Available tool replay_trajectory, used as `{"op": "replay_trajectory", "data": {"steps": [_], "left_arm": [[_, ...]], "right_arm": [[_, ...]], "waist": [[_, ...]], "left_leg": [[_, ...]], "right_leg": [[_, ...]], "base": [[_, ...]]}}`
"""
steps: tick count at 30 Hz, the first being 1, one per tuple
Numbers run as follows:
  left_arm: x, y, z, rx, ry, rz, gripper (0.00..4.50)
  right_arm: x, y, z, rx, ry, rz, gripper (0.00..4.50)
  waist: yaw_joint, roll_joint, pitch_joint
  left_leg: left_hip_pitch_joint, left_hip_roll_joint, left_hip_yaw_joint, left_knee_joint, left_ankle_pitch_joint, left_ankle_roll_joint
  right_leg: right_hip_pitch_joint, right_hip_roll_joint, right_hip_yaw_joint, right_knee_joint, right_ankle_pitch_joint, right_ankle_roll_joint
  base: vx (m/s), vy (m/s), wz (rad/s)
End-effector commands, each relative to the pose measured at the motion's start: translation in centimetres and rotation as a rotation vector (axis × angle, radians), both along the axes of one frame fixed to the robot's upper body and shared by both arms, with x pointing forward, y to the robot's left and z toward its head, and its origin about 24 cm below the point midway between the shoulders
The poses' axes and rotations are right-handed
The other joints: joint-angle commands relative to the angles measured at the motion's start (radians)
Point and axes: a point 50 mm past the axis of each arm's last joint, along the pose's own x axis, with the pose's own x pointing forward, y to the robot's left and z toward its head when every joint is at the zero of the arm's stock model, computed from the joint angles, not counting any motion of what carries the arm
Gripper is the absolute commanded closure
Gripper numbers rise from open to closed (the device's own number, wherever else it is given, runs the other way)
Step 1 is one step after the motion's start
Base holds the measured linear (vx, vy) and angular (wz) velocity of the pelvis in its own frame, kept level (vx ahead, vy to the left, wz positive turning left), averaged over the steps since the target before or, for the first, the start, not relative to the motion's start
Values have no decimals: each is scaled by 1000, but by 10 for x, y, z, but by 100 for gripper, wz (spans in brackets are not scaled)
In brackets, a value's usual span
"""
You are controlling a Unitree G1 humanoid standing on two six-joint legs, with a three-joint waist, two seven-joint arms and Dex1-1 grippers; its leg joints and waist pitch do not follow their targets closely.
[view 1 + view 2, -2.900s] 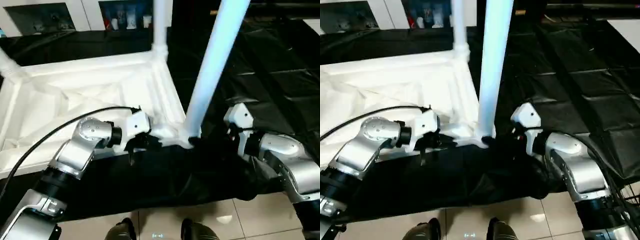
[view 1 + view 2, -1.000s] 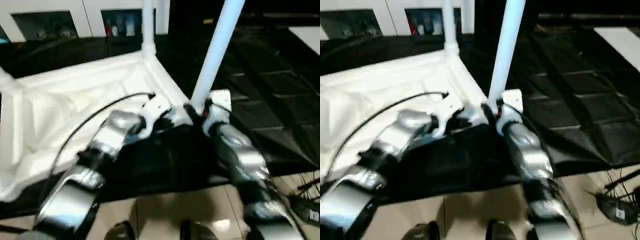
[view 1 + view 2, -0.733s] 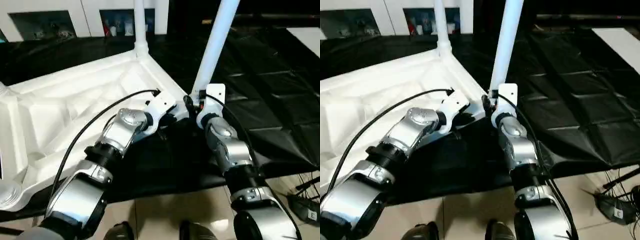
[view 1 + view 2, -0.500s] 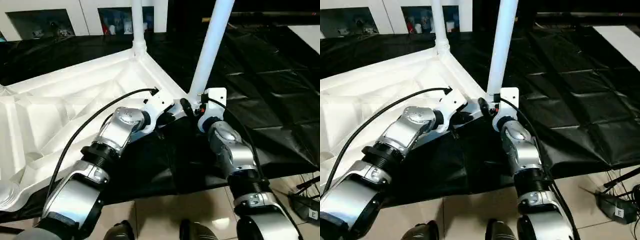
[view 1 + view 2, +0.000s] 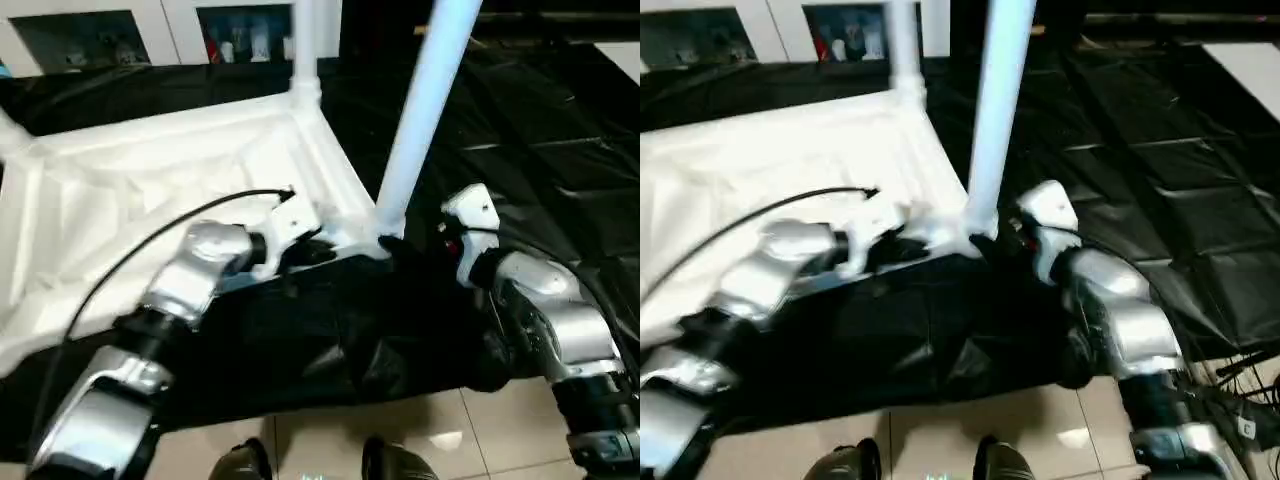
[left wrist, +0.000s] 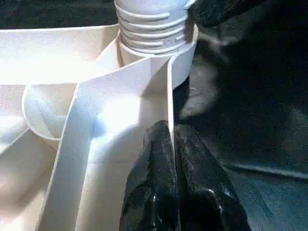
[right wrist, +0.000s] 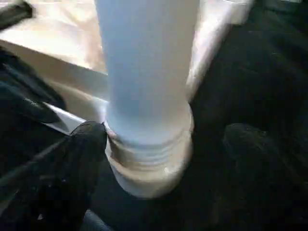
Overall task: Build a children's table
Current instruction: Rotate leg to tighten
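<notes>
No text or labels can be read.

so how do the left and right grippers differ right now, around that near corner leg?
The left gripper is shut, its fingers pinched on the edge wall of the table top; the right gripper is open, its fingers spread either side of the near leg at its threaded base. The left one clamps the flat rim beside the socket; the right one grips nothing. Both sit at the same near corner.
</notes>
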Motion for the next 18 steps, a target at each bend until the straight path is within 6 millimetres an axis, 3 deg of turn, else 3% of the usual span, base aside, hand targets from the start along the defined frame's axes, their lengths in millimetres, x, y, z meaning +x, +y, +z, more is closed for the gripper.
{"op": "replay_trajectory", "data": {"steps": [1, 7, 12, 18], "left_arm": [[-21, -7, -20, 2, 129, -155, 450], [-27, 2, -15, 24, 149, -206, 450], [-27, 6, -15, 35, 145, -204, 450], [-27, 7, -14, 35, 144, -202, 450]], "right_arm": [[-10, 2, 5, -12, 4, 108, 32], [-23, 5, 5, -84, 41, 271, 32], [-25, 3, 2, -123, 62, 322, 32], [-25, 1, -1, -164, 73, 331, 32]], "waist": [[3, -10, -67], [9, -10, -59], [9, -11, -62], [10, -14, -65]], "left_leg": [[18, 33, -7, -45, -100, 154], [27, 39, -7, -54, -196, 102], [24, 36, -8, -51, -170, 101], [22, 34, -7, -46, -133, 123]], "right_leg": [[65, -38, 36, -39, 0, -300], [57, -41, 39, -53, -166, -269], [58, -42, 39, -49, -140, -267], [62, -42, 39, -43, -92, -278]], "base": [[0, 0, 0], [0, 0, 0], [0, 0, 0], [0, 0, 0]]}}
